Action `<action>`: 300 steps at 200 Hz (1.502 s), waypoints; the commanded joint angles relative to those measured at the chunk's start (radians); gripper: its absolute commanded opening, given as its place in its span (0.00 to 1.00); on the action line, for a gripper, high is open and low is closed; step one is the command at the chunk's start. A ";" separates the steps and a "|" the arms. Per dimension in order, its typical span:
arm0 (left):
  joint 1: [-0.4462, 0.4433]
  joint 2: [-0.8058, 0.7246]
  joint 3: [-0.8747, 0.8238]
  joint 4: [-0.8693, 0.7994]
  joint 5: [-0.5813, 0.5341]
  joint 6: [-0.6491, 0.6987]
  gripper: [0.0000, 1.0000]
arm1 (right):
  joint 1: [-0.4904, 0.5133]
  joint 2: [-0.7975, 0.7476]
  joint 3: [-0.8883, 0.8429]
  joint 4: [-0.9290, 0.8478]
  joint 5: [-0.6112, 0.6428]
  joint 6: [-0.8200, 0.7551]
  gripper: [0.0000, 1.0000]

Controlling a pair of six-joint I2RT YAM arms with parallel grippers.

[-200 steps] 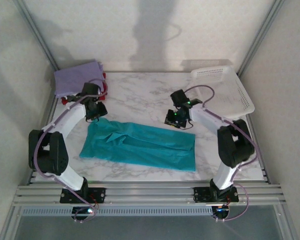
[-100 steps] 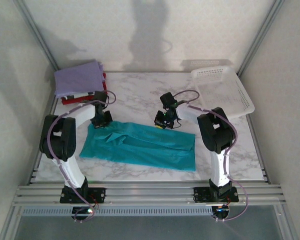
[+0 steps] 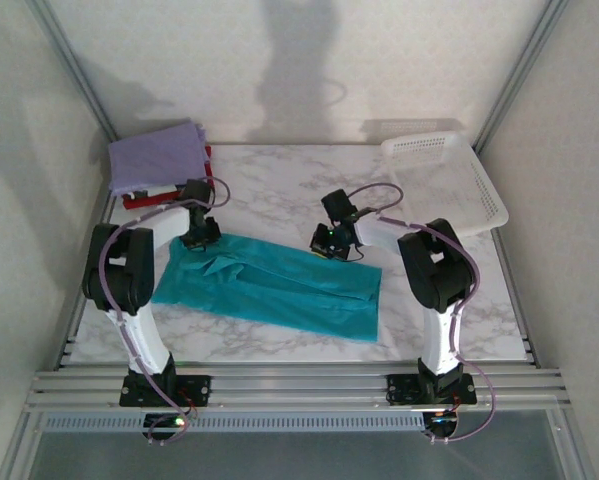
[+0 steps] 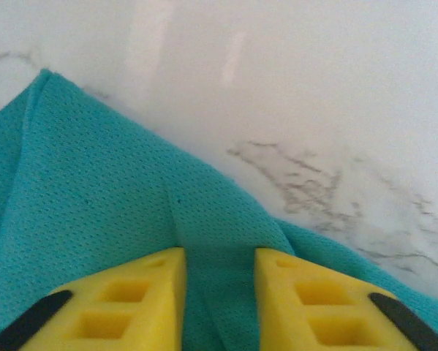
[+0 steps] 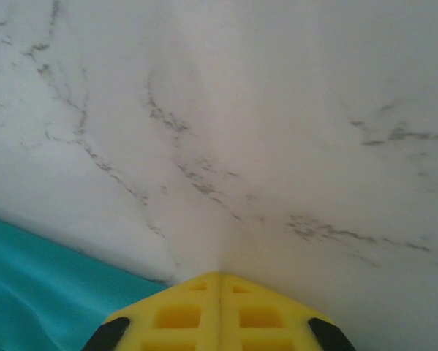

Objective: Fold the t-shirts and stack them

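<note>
Over on the marble worktop (image 3: 279,190), the teal t-shirt (image 3: 269,285) lies spread out flat in the middle, long side running left to right, a few soft wrinkles near its left end. Both arms are down at its far edge.

The left gripper (image 3: 201,232) sits right on the shirt's far left corner. From the left wrist, the yellow pads (image 4: 142,292) stand a little apart with a raised ridge of teal cloth running up between them: the jaws are open around that fold of the teal t-shirt. Bare marble lies just beyond the hem.

The right gripper (image 3: 329,243) is low at the far edge, right of the middle. From the right wrist, its two yellow pads (image 5: 182,314) are clenched flat against each other, no gap at all. The shirt's teal edge runs in from the lower left and disappears beneath the pads; whether any cloth is caught between them, I cannot tell.

In the far left corner, a folded lavender t-shirt (image 3: 157,157) rests on top of a red t-shirt (image 3: 131,203), whose edge peeks out at the near side. That stack is just beyond the left gripper. In the far right corner, a white basket (image 3: 494,205) sits tilted, well apart from the teal t-shirt.
</note>
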 commanded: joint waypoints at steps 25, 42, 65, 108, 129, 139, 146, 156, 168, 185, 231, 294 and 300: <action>0.029 -0.112 0.055 -0.066 0.016 0.014 0.35 | 0.100 -0.042 0.160 -0.142 -0.053 -0.130 0.15; 0.068 -0.108 0.051 -0.079 0.045 0.027 0.34 | 0.157 -0.006 0.204 -0.072 -0.124 -0.129 0.18; 0.113 -0.069 0.062 -0.085 0.099 0.052 0.28 | 0.225 0.093 0.315 -0.019 -0.201 -0.136 0.25; 0.166 0.007 0.085 -0.066 0.193 0.062 0.25 | 0.287 0.296 0.568 -0.007 -0.294 -0.153 0.31; 0.184 0.031 0.092 -0.062 0.205 0.063 0.23 | 0.294 0.376 0.657 -0.008 -0.327 -0.160 0.33; 0.191 0.037 0.099 -0.063 0.214 0.063 0.23 | 0.296 0.409 0.698 -0.013 -0.341 -0.173 0.33; 0.196 0.045 0.105 -0.066 0.224 0.065 0.23 | 0.299 0.430 0.723 -0.020 -0.347 -0.186 0.33; 0.199 0.054 0.112 -0.066 0.231 0.063 0.23 | 0.302 0.457 0.758 -0.032 -0.357 -0.208 0.34; 0.200 0.061 0.116 -0.067 0.232 0.065 0.23 | 0.307 0.490 0.809 -0.071 -0.355 -0.231 0.34; 0.200 0.069 0.120 -0.069 0.236 0.067 0.23 | 0.321 0.519 0.864 -0.137 -0.334 -0.269 0.35; 0.200 0.078 0.116 -0.066 0.240 0.064 0.23 | 0.374 0.496 0.892 -0.258 -0.126 -0.373 0.47; 0.200 0.100 0.126 -0.061 0.244 0.065 0.23 | 0.410 0.475 0.897 -0.333 -0.005 -0.450 0.28; 0.200 0.102 0.129 -0.061 0.245 0.064 0.23 | 0.414 0.469 0.896 -0.339 0.010 -0.460 0.26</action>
